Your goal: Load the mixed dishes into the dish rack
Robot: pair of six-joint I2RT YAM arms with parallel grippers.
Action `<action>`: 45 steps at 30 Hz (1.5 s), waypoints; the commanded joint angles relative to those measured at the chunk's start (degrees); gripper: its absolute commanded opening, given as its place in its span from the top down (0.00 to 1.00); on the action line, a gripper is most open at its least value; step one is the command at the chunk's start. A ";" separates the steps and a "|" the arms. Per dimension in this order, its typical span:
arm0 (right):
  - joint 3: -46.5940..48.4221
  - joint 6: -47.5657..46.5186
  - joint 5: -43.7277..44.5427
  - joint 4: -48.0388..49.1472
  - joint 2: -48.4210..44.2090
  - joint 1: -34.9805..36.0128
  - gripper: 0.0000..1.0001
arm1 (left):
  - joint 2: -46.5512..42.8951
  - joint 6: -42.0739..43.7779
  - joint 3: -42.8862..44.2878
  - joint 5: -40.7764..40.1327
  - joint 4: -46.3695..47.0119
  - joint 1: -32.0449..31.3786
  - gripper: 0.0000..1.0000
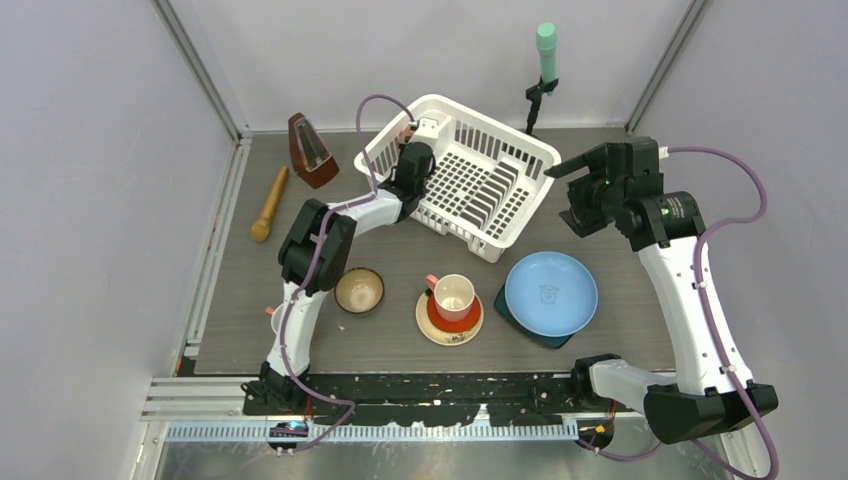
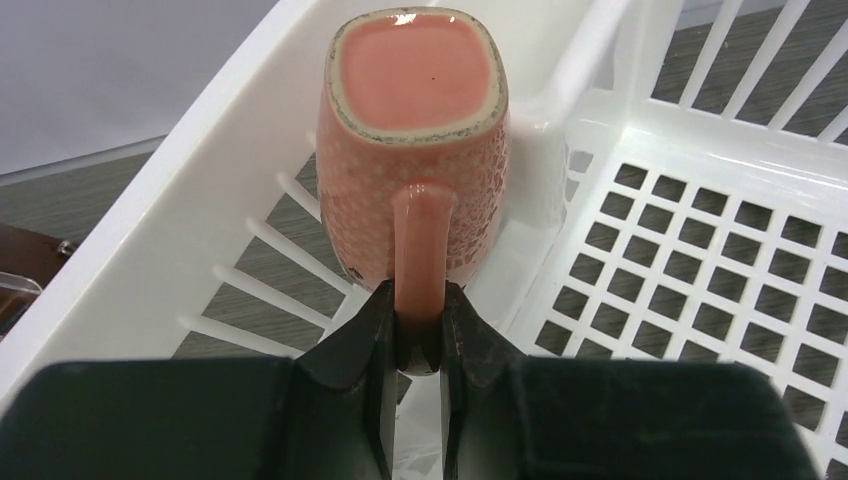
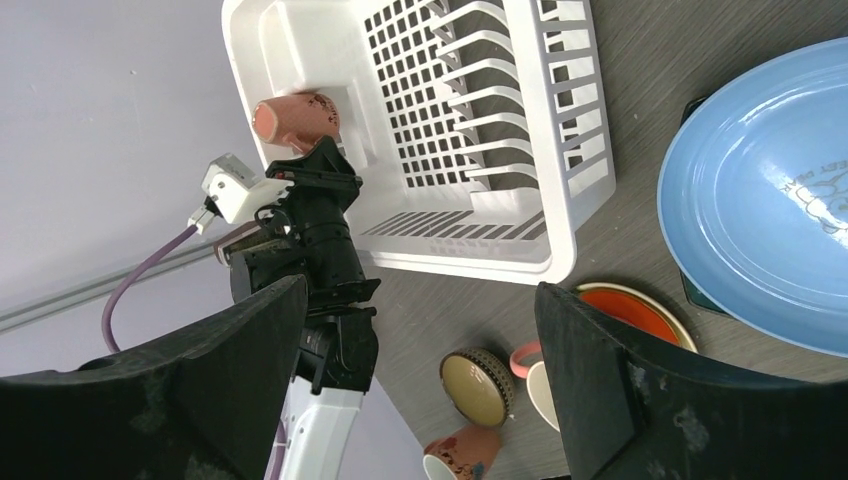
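The white dish rack (image 1: 470, 180) stands at the back middle of the table. My left gripper (image 2: 418, 300) is shut on the handle of a pink mug (image 2: 415, 130), which is turned base up inside the rack's left corner (image 3: 297, 118). My right gripper (image 1: 568, 195) hovers open and empty to the right of the rack. On the table in front sit a brown bowl (image 1: 359, 290), a pink mug (image 1: 453, 296) on a red saucer stacked on a cream saucer (image 1: 449, 330), and a light blue plate (image 1: 551, 292) over a dark teal plate (image 1: 515, 322). Another pink mug (image 3: 465, 450) lies near the left arm.
A brown metronome (image 1: 312, 150) and a wooden pestle (image 1: 269, 204) lie left of the rack. A green-topped stand (image 1: 545, 60) rises behind the rack's right corner. Grey walls close in the table on three sides.
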 commanded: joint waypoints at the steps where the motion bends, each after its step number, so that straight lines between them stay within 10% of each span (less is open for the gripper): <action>1: -0.18 0.05 -1.48 2.61 0.08 -0.54 0.10 | -0.13 -1.00 1.80 1.47 6.60 0.39 1.00; 6: -0.46 0.05 -1.66 2.74 0.25 -0.56 0.10 | -0.09 -4.57 3.43 1.43 0.92 0.92 0.94; 12: -1.04 0.14 -1.79 2.74 -0.30 -0.56 0.09 | -1.03 -8.67 4.41 2.93 -4.19 1.81 0.56; 24: -1.32 -0.16 -1.51 2.76 -1.89 -0.56 0.09 | -4.05 -7.67 5.85 4.82 -6.61 2.45 0.52; 33: -1.02 -9.32 -0.27 3.93 -2.36 -0.65 0.01 | -11.52 -8.65 12.46 11.64 -24.38 2.46 0.03; 45: -9.46 -31.61 -12.46 4.92 -9.63 -0.64 0.01 | -37.32 -22.94 2.90 26.19 -51.04 2.45 0.00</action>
